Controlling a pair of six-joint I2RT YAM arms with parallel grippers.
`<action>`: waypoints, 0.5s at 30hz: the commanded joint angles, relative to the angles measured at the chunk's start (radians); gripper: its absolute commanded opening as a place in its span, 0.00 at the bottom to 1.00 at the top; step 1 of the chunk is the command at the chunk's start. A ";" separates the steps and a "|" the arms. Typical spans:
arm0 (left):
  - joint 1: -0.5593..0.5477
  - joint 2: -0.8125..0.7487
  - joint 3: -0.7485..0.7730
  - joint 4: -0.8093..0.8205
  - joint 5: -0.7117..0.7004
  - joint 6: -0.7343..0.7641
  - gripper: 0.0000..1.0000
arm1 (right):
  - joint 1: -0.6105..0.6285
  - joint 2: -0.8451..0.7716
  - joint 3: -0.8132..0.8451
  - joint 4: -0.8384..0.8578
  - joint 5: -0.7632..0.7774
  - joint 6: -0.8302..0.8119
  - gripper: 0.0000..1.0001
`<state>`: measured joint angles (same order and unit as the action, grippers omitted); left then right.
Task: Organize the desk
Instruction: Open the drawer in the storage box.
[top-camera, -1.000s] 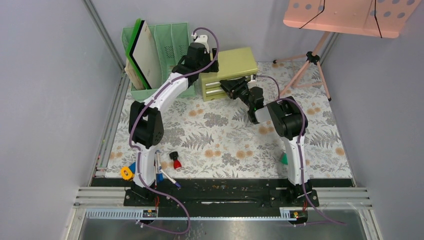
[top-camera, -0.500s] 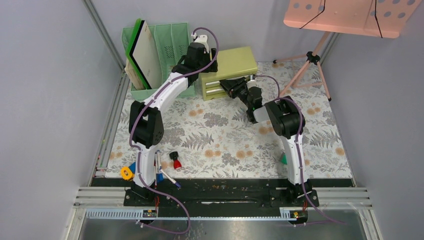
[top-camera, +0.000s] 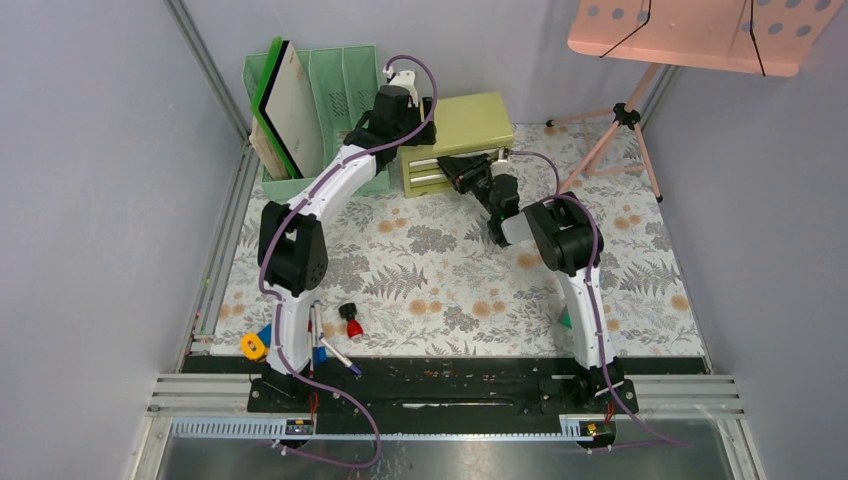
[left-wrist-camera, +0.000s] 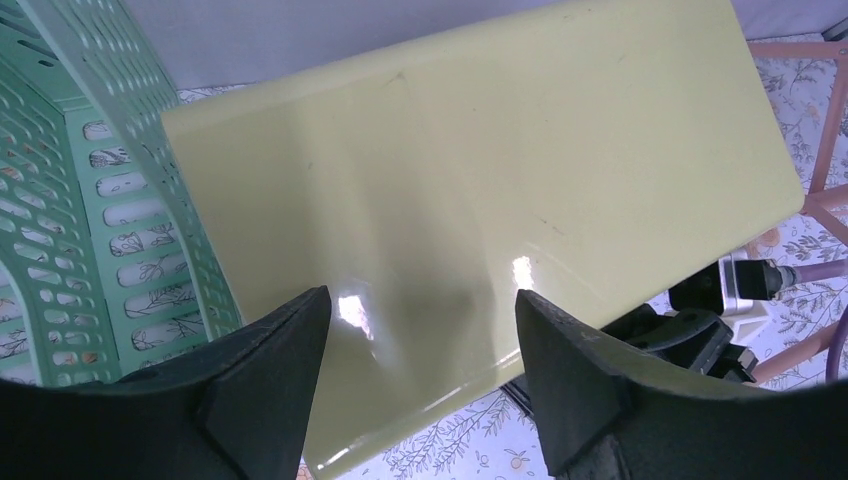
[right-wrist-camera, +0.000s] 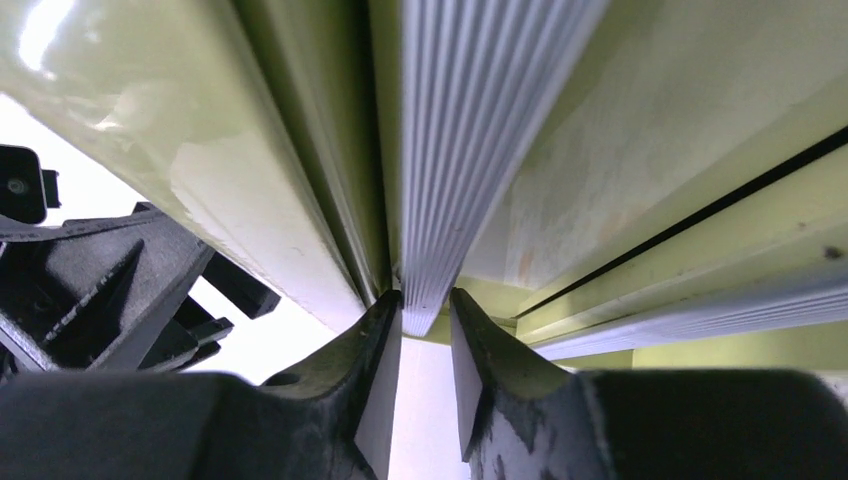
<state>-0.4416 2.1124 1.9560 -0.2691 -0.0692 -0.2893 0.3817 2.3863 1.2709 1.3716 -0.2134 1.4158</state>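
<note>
The desk has a pale top printed with ferns and orange flowers. At its back stands a small yellow-green drawer chest. My left gripper hovers over the chest's left end, its jaws open across the glossy top, fingertips wide apart. My right gripper is pushed up against the chest's front. In the right wrist view its two pads pinch the end of a ribbed silver drawer handle, so it is shut on that handle.
A green file rack holding flat boards stands left of the chest. A pink music stand is at the back right. Near the front edge lie a red-capped item, a pen, a yellow piece and a green piece.
My right gripper has moved left, in toward the chest's front, and its jaws have narrowed onto the drawer handle. The left arm has stayed over the chest.
</note>
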 joint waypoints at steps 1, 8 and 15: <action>0.005 0.033 -0.021 -0.058 0.028 -0.022 0.69 | -0.005 0.018 0.087 0.078 0.107 0.025 0.27; 0.010 0.025 -0.048 -0.052 0.038 -0.022 0.69 | -0.004 0.015 0.095 0.081 0.098 0.017 0.07; 0.018 -0.009 -0.093 -0.035 0.040 -0.017 0.69 | -0.003 -0.049 0.015 0.096 0.066 -0.014 0.00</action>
<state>-0.4377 2.1071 1.9202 -0.2226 -0.0559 -0.2955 0.3901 2.4096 1.3094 1.3708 -0.1764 1.4311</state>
